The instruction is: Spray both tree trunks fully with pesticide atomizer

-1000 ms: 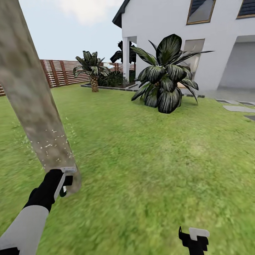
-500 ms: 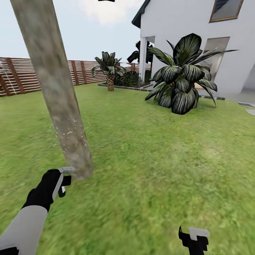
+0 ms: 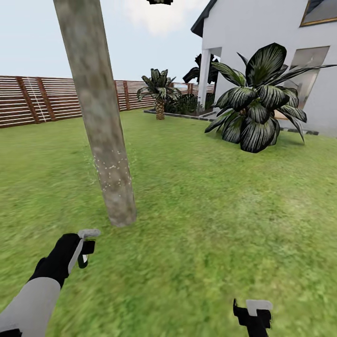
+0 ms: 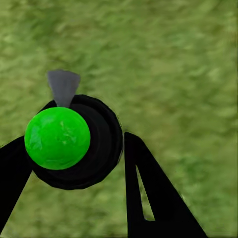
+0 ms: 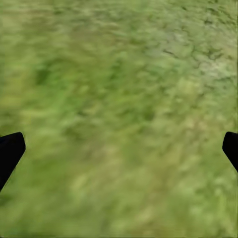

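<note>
One atomizer in left gripper, one trunk.

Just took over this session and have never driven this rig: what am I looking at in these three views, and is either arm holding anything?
The big picture comes from the robot's head camera, looking down over both arms at a lawn. The grey-brown tree trunk stands just ahead, with pale specks on its lower part. Behind are a slatted fence, a short palm, a broad-leaved bush and a white house.

The other two pictures come from cameras at each wrist, looking along the fingers. The left gripper is shut on the pesticide atomizer, a dark round body with a bright green cap. The right gripper is open over bare grass.
</note>
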